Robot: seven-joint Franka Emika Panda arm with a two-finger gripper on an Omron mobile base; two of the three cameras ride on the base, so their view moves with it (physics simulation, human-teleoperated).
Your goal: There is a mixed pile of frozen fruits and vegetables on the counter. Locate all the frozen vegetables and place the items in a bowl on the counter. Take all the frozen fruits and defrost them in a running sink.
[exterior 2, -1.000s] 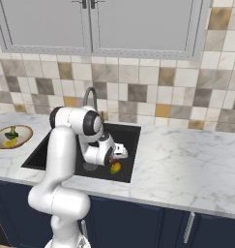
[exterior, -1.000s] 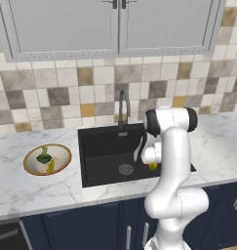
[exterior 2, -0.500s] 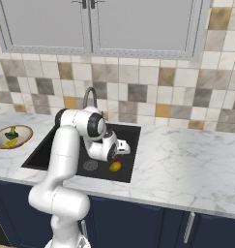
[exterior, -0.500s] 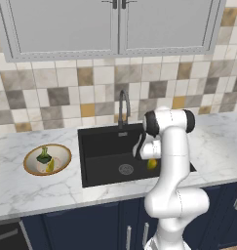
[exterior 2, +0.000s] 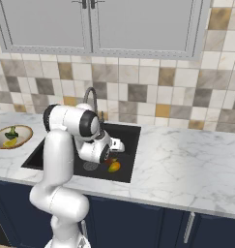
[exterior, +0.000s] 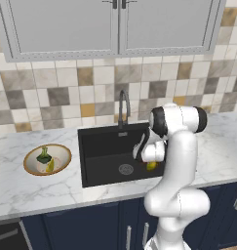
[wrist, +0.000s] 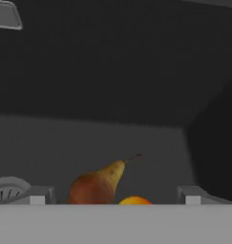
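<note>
Sink (exterior: 108,151) as landmark: we see a black basin set into the marble surface (exterior: 22,188), with the curved tap (exterior: 122,105) rising at its back edge. We hold our hand (wrist: 115,195) low inside the basin, near its right wall; its two fingertips (wrist: 38,195) stand wide apart, released and gripping nothing. On the sink floor, just ahead of the hand, lies the brown pear (wrist: 96,183), tilted with its stem pointing up and away. The round yellow fruit (wrist: 135,200) sits just beside it, on the side nearer the hand; whether the two touch we cannot tell. From the right base view, both fruits (exterior 2: 112,165) lie in the front right part of the basin, right of the round metal drain (exterior 2: 90,166). From the left base view, the yellow fruit (exterior: 151,166) shows below our wrist. Well left of the sink, on the surface, stands the bowl (exterior: 47,159) with its tan rim; inside it we see the dark-green broccoli piece (exterior: 43,156) and the slim yellow piece (exterior: 51,166), near each other.
</note>
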